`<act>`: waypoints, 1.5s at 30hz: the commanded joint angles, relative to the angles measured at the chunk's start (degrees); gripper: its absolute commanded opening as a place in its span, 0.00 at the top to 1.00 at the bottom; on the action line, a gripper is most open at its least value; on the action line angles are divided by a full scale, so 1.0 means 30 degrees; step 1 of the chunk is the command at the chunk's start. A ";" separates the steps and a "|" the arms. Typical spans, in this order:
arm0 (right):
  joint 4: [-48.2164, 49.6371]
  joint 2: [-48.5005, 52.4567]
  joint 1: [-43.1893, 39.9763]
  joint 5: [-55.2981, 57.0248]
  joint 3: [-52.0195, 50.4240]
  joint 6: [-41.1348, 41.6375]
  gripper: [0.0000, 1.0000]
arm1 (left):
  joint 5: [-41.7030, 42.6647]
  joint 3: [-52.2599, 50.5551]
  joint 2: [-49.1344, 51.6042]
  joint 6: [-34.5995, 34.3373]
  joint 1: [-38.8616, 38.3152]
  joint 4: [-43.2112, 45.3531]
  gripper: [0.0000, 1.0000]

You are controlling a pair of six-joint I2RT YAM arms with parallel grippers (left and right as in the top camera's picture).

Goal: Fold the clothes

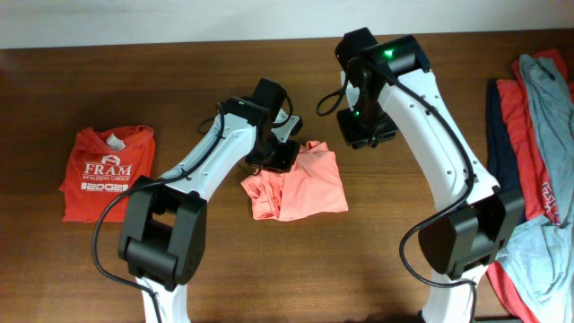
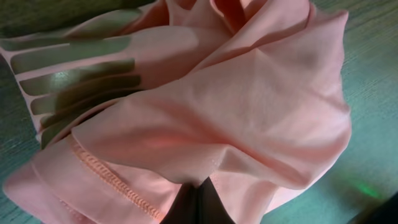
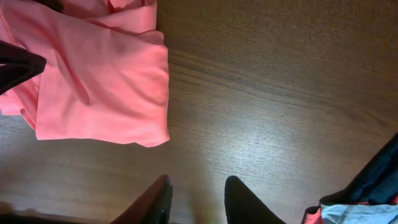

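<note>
Salmon-pink T-shirt lies crumpled and partly folded in the middle of the dark-brown, wood-grain desk. At the shirt's upper-left corner the left claw sits right on the cloth. In its wrist view its dark fingertips look pressed together, pinching a fold of the pink fabric. The stitched hem runs just beside them, and the grey-green stripes of the print lie further off. Near the shirt's upper-right corner, above bare wood, hangs the right claw, fingers spread with nothing between them. A sheen of light falls on the grain there. Well to the right of the shirt, at the desk's edge, a pile of T-shirts lies loose: navy, red, grey-blue. Well to the shirt's left lies a folded red shirt lettered "FRAM". Beyond the desk's far edge runs a pale strip; I cannot tell what it is.
</note>
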 commanded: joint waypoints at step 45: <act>-0.0743 0.0058 -0.0051 -0.0044 -0.0138 -0.0138 0.66 | -0.9515 0.0816 -0.1311 -0.3548 0.3577 -0.0998 0.87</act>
